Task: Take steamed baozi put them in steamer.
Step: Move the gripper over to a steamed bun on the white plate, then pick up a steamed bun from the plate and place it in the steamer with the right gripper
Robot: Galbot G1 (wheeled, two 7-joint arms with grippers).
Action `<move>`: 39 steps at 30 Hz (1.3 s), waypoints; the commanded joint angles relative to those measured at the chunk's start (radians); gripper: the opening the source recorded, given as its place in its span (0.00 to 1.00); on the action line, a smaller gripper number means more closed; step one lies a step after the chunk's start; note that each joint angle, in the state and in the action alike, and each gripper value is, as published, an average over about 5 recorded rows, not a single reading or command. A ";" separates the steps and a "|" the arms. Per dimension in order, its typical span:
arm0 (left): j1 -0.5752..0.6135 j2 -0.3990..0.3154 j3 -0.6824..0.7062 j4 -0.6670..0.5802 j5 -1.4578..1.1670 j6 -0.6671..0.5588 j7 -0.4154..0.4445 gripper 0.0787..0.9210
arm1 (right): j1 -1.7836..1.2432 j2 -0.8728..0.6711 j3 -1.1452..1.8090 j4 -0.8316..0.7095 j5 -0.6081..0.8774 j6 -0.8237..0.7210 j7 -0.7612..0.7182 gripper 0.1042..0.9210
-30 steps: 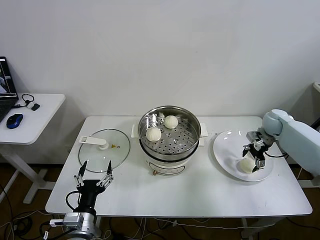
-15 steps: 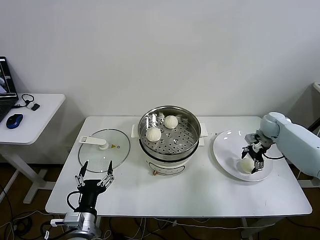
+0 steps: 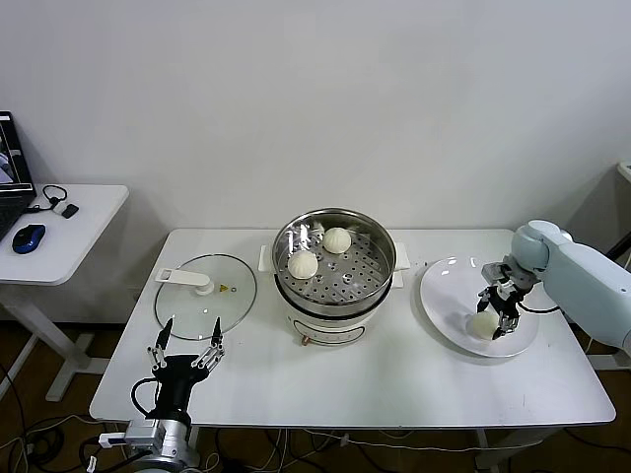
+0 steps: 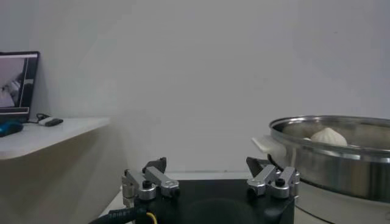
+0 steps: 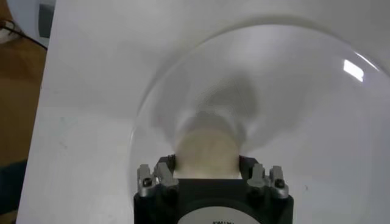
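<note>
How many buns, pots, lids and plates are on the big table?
Buns: 3, two in the steamer and one on the plate
Steamer: 1
Lid: 1
Plate: 1
Total: 6
</note>
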 commanded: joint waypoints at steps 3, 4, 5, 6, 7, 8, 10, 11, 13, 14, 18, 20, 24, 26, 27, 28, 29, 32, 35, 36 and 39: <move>0.001 0.000 -0.002 0.001 -0.001 0.000 0.000 0.88 | 0.047 -0.025 -0.054 0.054 0.044 0.003 -0.013 0.69; 0.001 0.000 -0.002 0.002 -0.001 0.000 0.000 0.88 | 0.065 -0.033 -0.073 0.072 0.053 0.009 -0.018 0.68; 0.001 0.000 -0.003 0.002 -0.001 0.000 0.000 0.88 | 0.083 -0.040 -0.093 0.088 0.060 0.017 -0.024 0.68; 0.001 0.001 -0.003 0.002 -0.002 0.000 0.000 0.88 | 0.110 -0.047 -0.119 0.109 0.068 0.026 -0.030 0.68; 0.001 0.001 -0.004 0.002 -0.002 0.000 0.000 0.88 | 0.140 -0.056 -0.148 0.133 0.078 0.036 -0.036 0.68; 0.002 0.001 -0.004 0.002 -0.002 0.000 0.000 0.88 | 0.174 -0.063 -0.176 0.157 0.084 0.048 -0.041 0.68; 0.003 0.001 -0.005 0.003 -0.002 0.000 0.000 0.88 | 0.250 -0.074 -0.227 0.209 0.085 0.083 -0.052 0.68; 0.003 0.001 -0.005 0.003 -0.002 -0.001 0.000 0.88 | 0.283 -0.077 -0.247 0.234 0.074 0.107 -0.058 0.68; 0.004 0.002 -0.005 0.004 -0.002 -0.001 0.000 0.88 | 0.359 -0.079 -0.285 0.290 0.046 0.158 -0.068 0.68; 0.003 0.002 -0.005 0.005 -0.001 -0.001 0.000 0.88 | 0.393 -0.078 -0.303 0.316 0.035 0.182 -0.071 0.68; 0.001 0.001 -0.002 0.005 0.004 0.001 0.000 0.88 | 0.509 -0.056 -0.358 0.411 0.030 0.252 -0.078 0.68; -0.001 0.000 -0.002 0.003 0.006 0.002 -0.001 0.88 | 0.562 -0.034 -0.377 0.453 0.033 0.283 -0.078 0.68; 0.001 0.000 -0.002 -0.002 0.008 0.004 -0.002 0.88 | 0.649 0.015 -0.403 0.521 0.050 0.322 -0.077 0.68; 0.003 0.000 -0.004 -0.004 0.008 0.005 -0.003 0.88 | 0.687 0.043 -0.412 0.547 0.066 0.329 -0.079 0.68; 0.004 0.000 -0.005 -0.005 0.008 0.005 -0.003 0.88 | 0.704 0.058 -0.415 0.557 0.076 0.330 -0.080 0.68; 0.005 0.000 -0.005 -0.006 0.008 0.005 -0.004 0.88 | 0.718 0.074 -0.418 0.564 0.086 0.330 -0.081 0.68; 0.006 0.000 -0.006 -0.007 0.008 0.005 -0.004 0.88 | 0.732 0.091 -0.420 0.569 0.094 0.329 -0.083 0.69; 0.008 0.000 -0.008 -0.010 0.007 0.006 -0.005 0.88 | 0.765 0.145 -0.423 0.567 0.120 0.325 -0.085 0.69; 0.009 0.000 -0.009 -0.014 0.007 0.007 -0.006 0.88 | 0.780 0.195 -0.423 0.549 0.137 0.323 -0.085 0.69; 0.009 0.000 -0.010 -0.014 0.007 0.008 -0.006 0.88 | 0.780 0.212 -0.423 0.542 0.141 0.321 -0.085 0.69; 0.010 0.000 -0.013 -0.015 0.006 0.008 -0.006 0.88 | 0.769 0.261 -0.422 0.523 0.144 0.315 -0.084 0.68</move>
